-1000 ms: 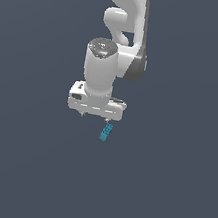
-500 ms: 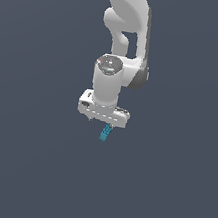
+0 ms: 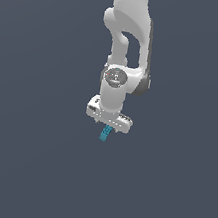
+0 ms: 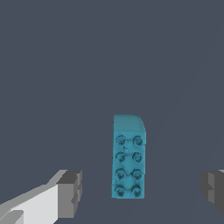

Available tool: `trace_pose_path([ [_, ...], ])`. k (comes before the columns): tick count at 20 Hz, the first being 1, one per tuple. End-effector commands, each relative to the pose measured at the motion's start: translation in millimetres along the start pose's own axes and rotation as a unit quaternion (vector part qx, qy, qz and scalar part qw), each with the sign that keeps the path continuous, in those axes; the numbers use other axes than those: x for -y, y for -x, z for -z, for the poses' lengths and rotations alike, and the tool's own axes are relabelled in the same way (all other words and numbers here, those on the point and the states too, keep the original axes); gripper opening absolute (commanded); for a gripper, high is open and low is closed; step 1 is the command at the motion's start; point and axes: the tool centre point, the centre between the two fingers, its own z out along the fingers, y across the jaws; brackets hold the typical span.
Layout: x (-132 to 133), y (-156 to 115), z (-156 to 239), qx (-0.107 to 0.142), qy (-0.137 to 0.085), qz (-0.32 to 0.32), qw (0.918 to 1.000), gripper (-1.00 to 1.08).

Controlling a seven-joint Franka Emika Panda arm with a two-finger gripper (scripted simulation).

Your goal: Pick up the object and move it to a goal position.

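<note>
The object is a small teal-blue block with two rows of studs. It lies on the dark grey surface in the exterior view [image 3: 105, 133], just under the white gripper [image 3: 107, 126]. In the wrist view the block [image 4: 128, 157] lies lengthwise between the two grey fingertips [image 4: 70, 192]. It is nearer that finger, and a wide gap separates it from the other one at the frame's edge. My gripper [image 4: 141, 188] is open and touches nothing. In the exterior view the hand hides the block's far end.
The white arm [image 3: 126, 43] rises from the hand out of the exterior view's top edge. The plain dark grey surface [image 3: 31, 158] fills both views. No other objects and no goal marker show.
The hand has moved toward the exterior view's right and lower, from beside the block to directly over it. The block has not moved.
</note>
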Motion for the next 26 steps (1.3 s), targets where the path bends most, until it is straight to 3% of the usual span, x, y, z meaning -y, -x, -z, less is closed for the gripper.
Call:
trace_pose_path([
  [1,2.1,2.9,-5.4,0.001,-0.001,-0.010,1.0000,1.00],
  [9,3.3,4.5,-10.7,0.002,0.000,-0.012,0.9999,1.00],
  [24,3.5,5.1,-58.5,0.002,-0.001,-0.014,0.9999,1.00],
  [25,3.5,5.1,-58.5,0.002,-0.001,-0.014,0.9999,-1.00],
  [26,3.5,5.1,-58.5,0.002,-0.001,-0.014,0.9999,-1.00],
])
